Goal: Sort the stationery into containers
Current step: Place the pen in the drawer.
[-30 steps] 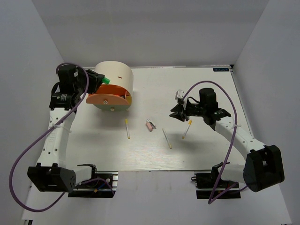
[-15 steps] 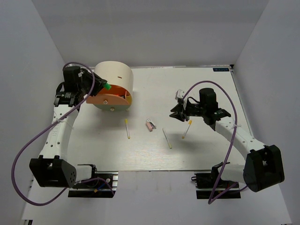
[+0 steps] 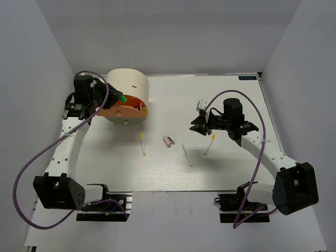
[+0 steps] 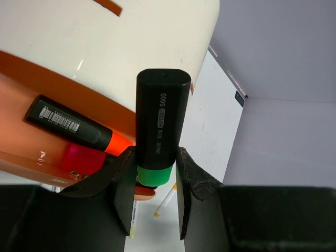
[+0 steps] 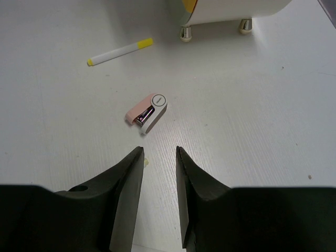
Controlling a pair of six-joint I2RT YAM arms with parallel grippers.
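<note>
My left gripper is clenched on the green-ended highlighter, mid-frame in its wrist view, right of the orange drawer. My right gripper sits released and empty, low in its view, just below the pinkish mini stapler.

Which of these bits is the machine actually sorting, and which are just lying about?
Part of the job: green marker in the left claw; orange marker and pink marker in the orange drawer; cream organiser; three pale sticks and a small pink and white stapler on the table.
Just there: purple cables; blue label at the table's far edge.
</note>
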